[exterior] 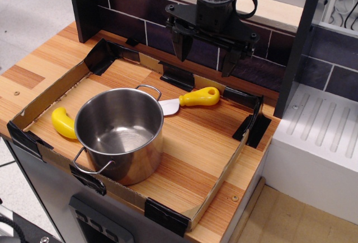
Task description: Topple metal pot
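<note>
Large shiny stainless-steel cylindrical pot (pixel 120 135) with two thin wire loop handles, standing upright and mouth-up, lower left of centre in the frame, inside a shallow cardboard-walled tray (pixel 224 177) on a wooden counter (pixel 33 78). Not yet toppled; base flat on the wood, empty inside. One handle toward the lower left, the other toward the upper right, so a sideways push at the rim probably meets bare wall rather than wire.

Just left of the pot, touching or nearly so, a yellow banana-shaped toy (pixel 62 123), partly hidden behind the steel wall. Just beyond the far handle, a small spatula with yellow handle and pale blade (pixel 190 98), blade tip close to the pot.

Above, upper centre of the frame, black two-fingered gripper (pixel 206 54) hanging well clear of the pot, fingers spread apart, holding nothing, apparently poised before a descent.

Open room: bare wood to the right and lower right of the pot, likely the best direction for tipping. Tighter to the lower left, where the near cardboard edge and black corner tape (pixel 162 215) sit close. Dark tiled back wall (pixel 140 8) behind the tray.
</note>
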Controlling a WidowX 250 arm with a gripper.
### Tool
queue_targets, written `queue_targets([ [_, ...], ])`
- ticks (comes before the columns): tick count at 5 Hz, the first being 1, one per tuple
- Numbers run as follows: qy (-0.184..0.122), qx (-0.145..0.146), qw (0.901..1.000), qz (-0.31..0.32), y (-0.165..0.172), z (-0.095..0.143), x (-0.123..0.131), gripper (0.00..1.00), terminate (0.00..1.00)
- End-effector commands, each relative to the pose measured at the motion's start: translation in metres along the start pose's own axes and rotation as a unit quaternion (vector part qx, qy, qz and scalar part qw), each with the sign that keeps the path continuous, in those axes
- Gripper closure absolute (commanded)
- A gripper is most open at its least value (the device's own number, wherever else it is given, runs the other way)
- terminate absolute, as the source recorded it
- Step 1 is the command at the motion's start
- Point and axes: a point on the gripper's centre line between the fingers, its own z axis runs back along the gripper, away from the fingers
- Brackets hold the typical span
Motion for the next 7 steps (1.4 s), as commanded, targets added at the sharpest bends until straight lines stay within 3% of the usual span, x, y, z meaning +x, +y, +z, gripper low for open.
queue_targets([
  [1, 0.0, 0.0, 1.0, 0.0, 0.0, 0.0, 0.0, 0.0, 0.0],
  [2, 0.009, 0.014, 0.9992, -0.035, -0.002, 0.018, -0.007, 0.0, 0.0],
  [3, 0.007, 0.049, 0.9969, -0.061, -0.004, 0.036, -0.007, 0.0, 0.0],
  [4, 0.036, 0.105, 0.9881, -0.107, -0.004, 0.041, -0.008, 0.0, 0.0],
  [5, 0.043, 0.149, 0.9818, -0.109, -0.006, 0.034, -0.013, 0.0, 0.0],
  [6, 0.081, 0.242, 0.9616, -0.1, -0.006, 0.017, -0.02, 0.0, 0.0],
  [7, 0.068, 0.272, 0.9532, -0.114, -0.006, 0.001, -0.03, 0.0, 0.0],
])
